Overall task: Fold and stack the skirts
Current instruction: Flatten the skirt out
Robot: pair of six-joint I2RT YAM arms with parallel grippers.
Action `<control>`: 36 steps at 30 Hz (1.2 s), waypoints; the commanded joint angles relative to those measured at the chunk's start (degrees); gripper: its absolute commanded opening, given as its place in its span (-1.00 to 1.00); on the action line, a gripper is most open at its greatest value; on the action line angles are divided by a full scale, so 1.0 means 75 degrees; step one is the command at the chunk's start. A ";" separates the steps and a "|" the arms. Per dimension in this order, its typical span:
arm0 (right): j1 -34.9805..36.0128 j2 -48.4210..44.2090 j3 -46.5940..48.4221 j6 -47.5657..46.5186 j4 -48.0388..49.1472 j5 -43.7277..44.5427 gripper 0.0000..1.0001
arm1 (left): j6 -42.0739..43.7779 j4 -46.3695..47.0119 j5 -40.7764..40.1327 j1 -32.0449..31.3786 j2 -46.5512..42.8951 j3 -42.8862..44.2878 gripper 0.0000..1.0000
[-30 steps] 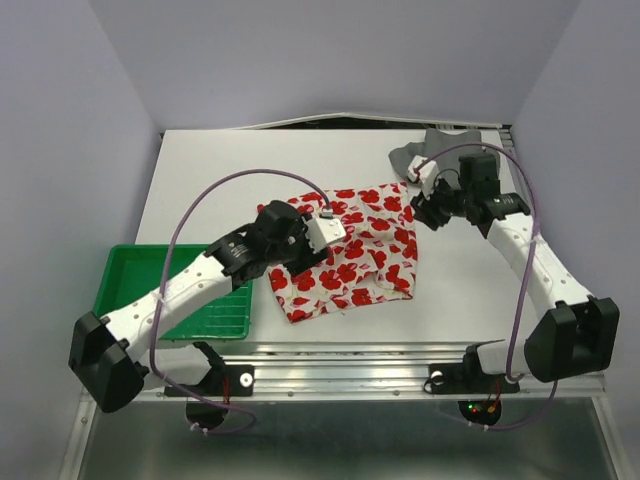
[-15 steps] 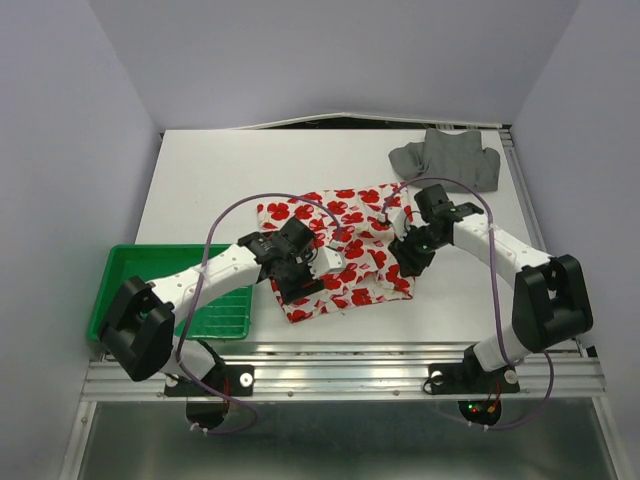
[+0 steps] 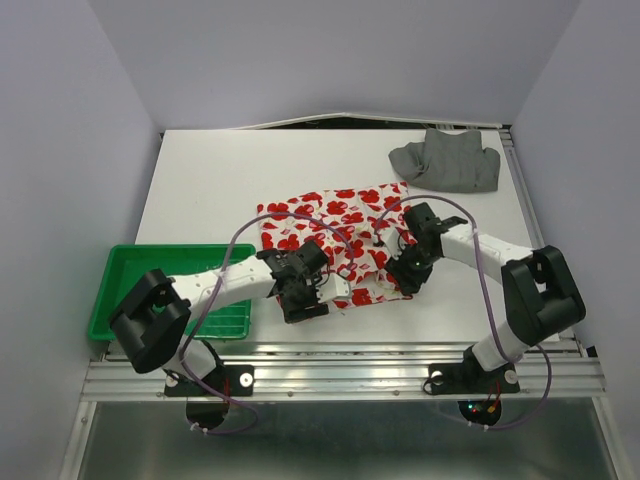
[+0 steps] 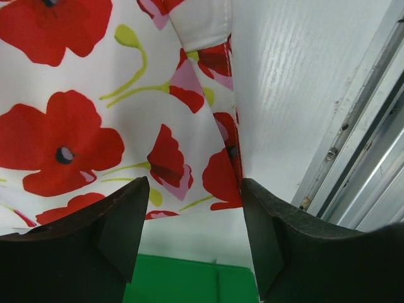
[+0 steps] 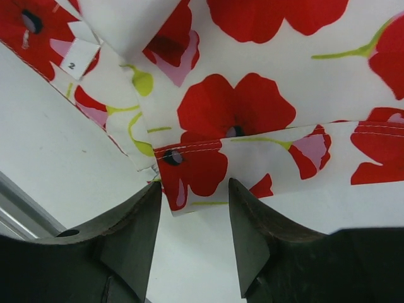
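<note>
White cloth with a red flower print, the patterned skirt (image 3: 335,240), lies spread flat at the centre of the table (image 3: 200,180). The dark grey skirt (image 3: 447,160) sits bunched in the upper right of the top view, well apart from both arms.

The left gripper (image 4: 192,237) is low at the patterned skirt's lower-left corner, its jaws standing well apart. In the left wrist view the cloth's corner lies just past the fingertips (image 4: 123,227). Bare table and a strip of the green tray (image 4: 189,284) show in the gap, so nothing is clamped. A metal rail (image 4: 366,151) runs down the right of that view.

The right gripper (image 5: 192,243) is down at the same skirt's lower-right corner, jaws moderately apart. The stitched hem of a folded flap ends right at the gap, with white table showing between the fingers (image 5: 129,243), and no cloth is pinched. A small white tag (image 5: 80,58) marked 2 lies at the upper left of the right wrist view, on the skirt's edge.
</note>
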 commanded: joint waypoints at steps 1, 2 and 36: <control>0.0082 0.0094 -0.0195 0.0125 0.0575 0.0547 0.04 | 0.0019 0.0318 -0.0320 -0.0008 0.0307 -0.0116 0.44; 0.0152 0.0094 -0.0265 0.0125 0.0622 0.0675 0.01 | 0.0019 0.0365 -0.0356 -0.0008 0.0366 -0.0151 0.44; -0.1570 -0.2450 0.2380 0.2736 0.2016 0.3606 -0.99 | -0.1926 0.2299 -0.2958 0.2722 -0.3420 0.1242 -1.00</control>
